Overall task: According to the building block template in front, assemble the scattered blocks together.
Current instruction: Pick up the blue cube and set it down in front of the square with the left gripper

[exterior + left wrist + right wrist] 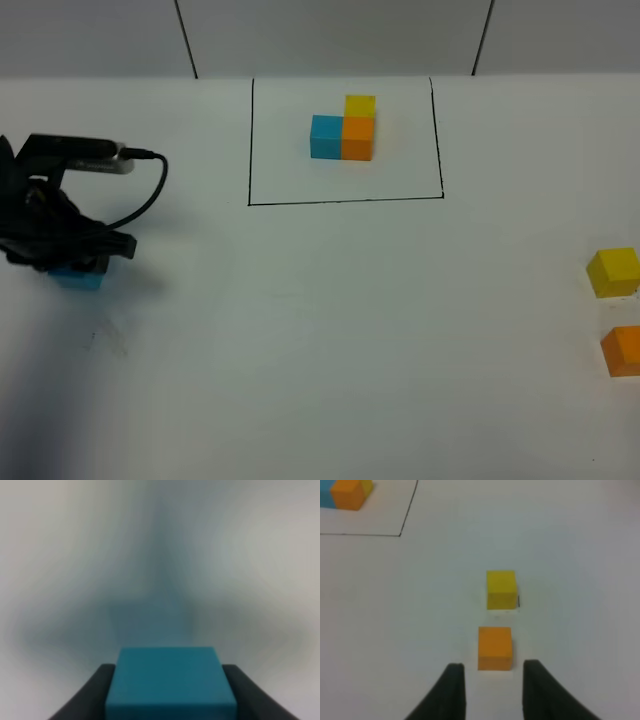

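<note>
Blue block [78, 277], one of the three scattered blocks, at the far left of the worktop [330, 330], clenched between the two dark fingers of the left pincer [72, 262]; the left wrist view shows a finger flush against each side face, a square hold that should keep the cube level for carrying. Orange block [622, 350] and yellow block [613, 272] lie loose at the far right edge, near each other but not touching, well apart from the blue one. Right pincer [494, 680] released and empty, fingers a little apart, held well back from the orange block, probably lined up for the next pick. Building block template [345, 201] at the back centre: a black outline framing blue beside orange, with yellow against the orange. Assembly judged barely begun. Worktop plain white and matte; grey wall panels [330, 35] with dark seams behind
</note>
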Robot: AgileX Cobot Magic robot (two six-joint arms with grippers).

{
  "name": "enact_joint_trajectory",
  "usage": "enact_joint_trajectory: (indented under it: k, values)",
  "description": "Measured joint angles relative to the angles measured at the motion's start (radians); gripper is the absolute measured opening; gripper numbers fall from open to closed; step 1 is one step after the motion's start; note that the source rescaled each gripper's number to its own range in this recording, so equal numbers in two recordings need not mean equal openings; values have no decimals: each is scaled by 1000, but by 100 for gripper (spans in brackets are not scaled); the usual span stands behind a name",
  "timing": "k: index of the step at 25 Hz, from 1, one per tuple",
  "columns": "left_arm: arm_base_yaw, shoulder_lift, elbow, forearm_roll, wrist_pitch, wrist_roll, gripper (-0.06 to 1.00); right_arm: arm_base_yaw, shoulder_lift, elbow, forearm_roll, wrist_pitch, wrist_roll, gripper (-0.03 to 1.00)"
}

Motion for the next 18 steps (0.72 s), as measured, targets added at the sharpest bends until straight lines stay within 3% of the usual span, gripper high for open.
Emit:
enact_joint_trajectory:
  k: [6,10,14,18]
  values:
    - [-200,-8,-171,-78,133,361,2,0,0,0,0,0,0,0]
    - [-360,-6,-252,-136,228,544,2,0,0,0,0,0,0,0]
    - [-493,6,-303,-139,261,593,2,0,0,0,0,0,0,0]
    - [-597,60,-353,-84,282,598,2,0,0,0,0,0,0,0]
